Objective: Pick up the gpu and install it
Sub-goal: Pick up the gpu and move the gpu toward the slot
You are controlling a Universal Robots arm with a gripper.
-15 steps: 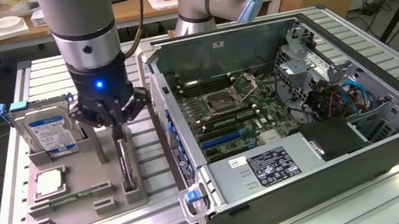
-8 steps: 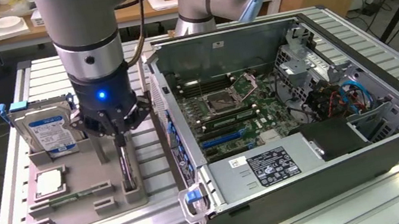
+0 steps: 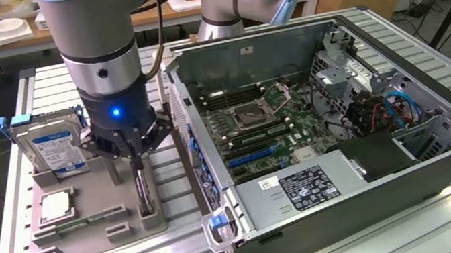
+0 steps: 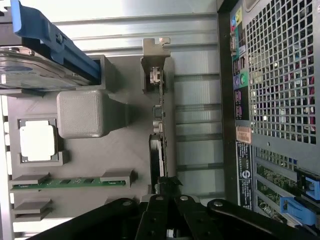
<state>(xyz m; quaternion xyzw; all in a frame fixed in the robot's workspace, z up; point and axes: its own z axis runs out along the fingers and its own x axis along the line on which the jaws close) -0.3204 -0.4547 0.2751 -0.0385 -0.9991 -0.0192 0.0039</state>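
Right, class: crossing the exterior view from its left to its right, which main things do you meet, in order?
hard drive → gpu standing on edge in its holder slot → open computer case

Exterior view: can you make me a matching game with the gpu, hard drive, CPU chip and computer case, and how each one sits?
1 gpu
2 hard drive
3 CPU chip
4 computer case

A flat in the grey holder
B open, on the exterior view's right
C upright, blue label
D on edge, just below the gripper

Pairs: 1-D, 2-C, 3-A, 4-B
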